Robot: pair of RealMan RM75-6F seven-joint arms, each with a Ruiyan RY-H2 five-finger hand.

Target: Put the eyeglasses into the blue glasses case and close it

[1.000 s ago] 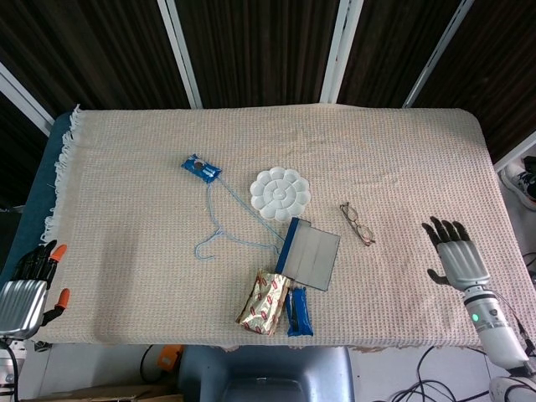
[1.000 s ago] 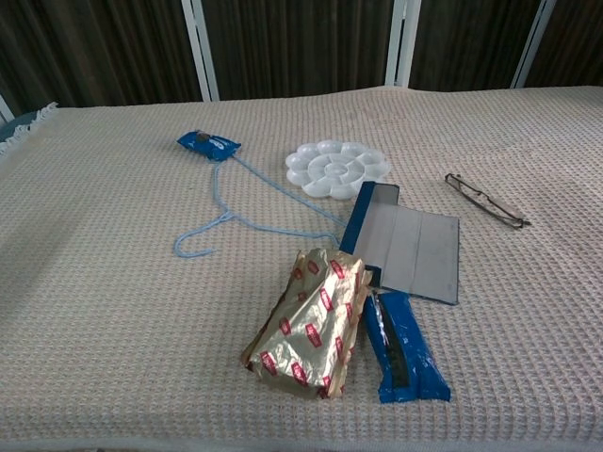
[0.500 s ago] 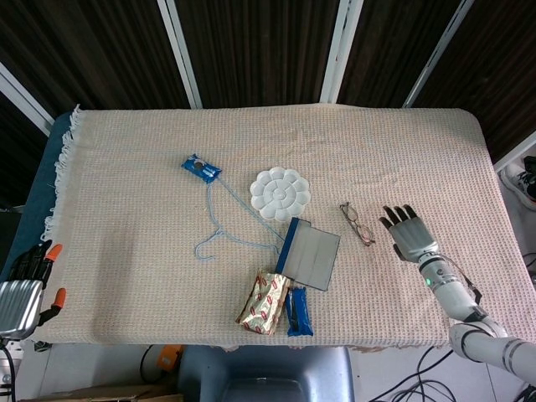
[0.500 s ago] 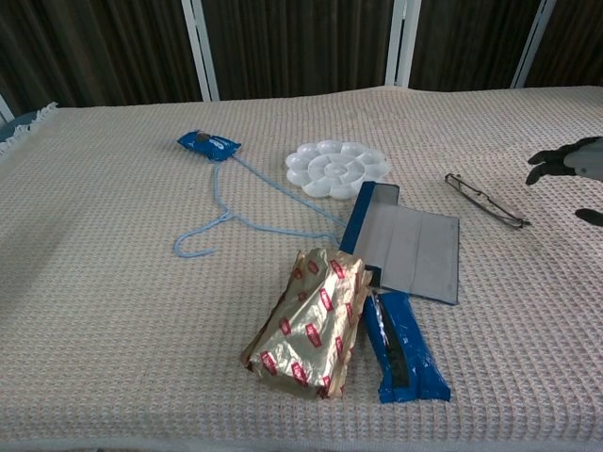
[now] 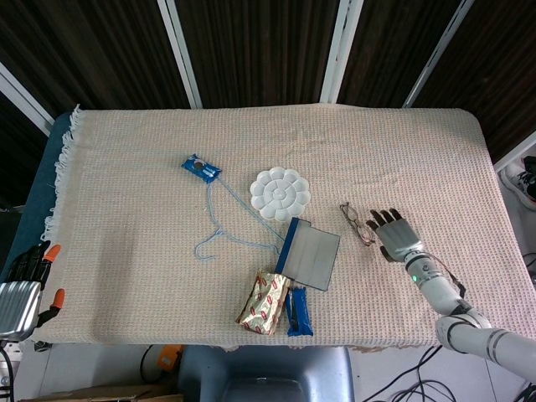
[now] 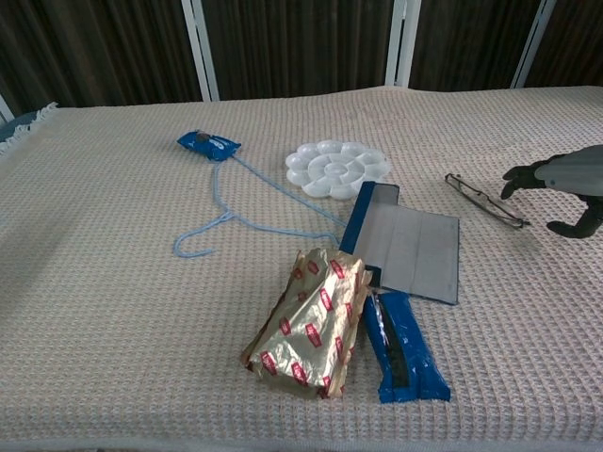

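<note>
Since a moment ago, the right hand [image 5: 394, 233] has slid in from the right side of the frame toward the middle; now its spread fingers sit just beside the eyeglasses [image 5: 357, 223], and it holds nothing; I cannot tell if a fingertip touches the frame yet.

Nearest the bottom edge, the left hand [image 5: 25, 289] waits at the lower left, off the cloth; it grips nothing that I can see, but I cannot tell if its fingers are apart or curled; near the bottom middle lie a gold snack packet [image 5: 264, 303] and a blue snack packet [image 5: 300, 311], side by side.

Just above them is the blue glasses case [image 5: 308, 253]; it lies flat with its grey side up, and I cannot tell from here if anything is inside; it looks stiff and easy to push around.

Right of the case lie the eyeglasses, folded flat on the tablecloth [image 5: 126, 159]; they look thin, light and easy to bend, so I would pinch them gently at the frame near the lenses, not squeeze the glass.

Farther up sit a white paint palette [image 5: 280, 193] with empty cups, a blue clothes hanger, and a small blue packet [image 5: 201, 168].
</note>
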